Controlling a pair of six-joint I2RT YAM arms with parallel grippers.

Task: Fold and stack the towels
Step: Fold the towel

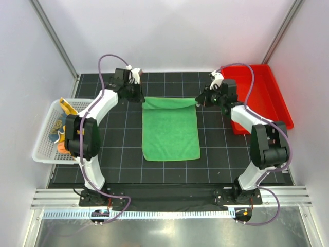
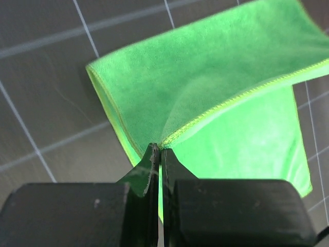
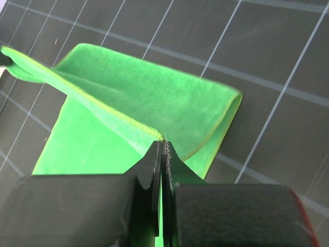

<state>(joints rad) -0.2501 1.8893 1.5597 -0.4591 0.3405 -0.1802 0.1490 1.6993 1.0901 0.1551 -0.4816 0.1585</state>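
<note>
While white walls point(image 1: 169, 36) close in the black gridded table point(image 1: 118, 154), the plain green square towel point(image 1: 170, 134) lies at its centre. The left gripper point(image 2: 158, 150) and right gripper point(image 3: 162, 144) each pinch a raised far corner; bare table separates the towel from the white mesh basket point(image 1: 43, 149) and red plastic tray point(image 1: 270, 98).

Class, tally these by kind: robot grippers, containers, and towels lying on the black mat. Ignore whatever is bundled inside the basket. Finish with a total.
Grippers: 2 (left gripper, right gripper, each shut on the green towel)
Containers: 2 (white basket, red tray)
Towels on the mat: 1 (green towel)
Total: 5
</note>
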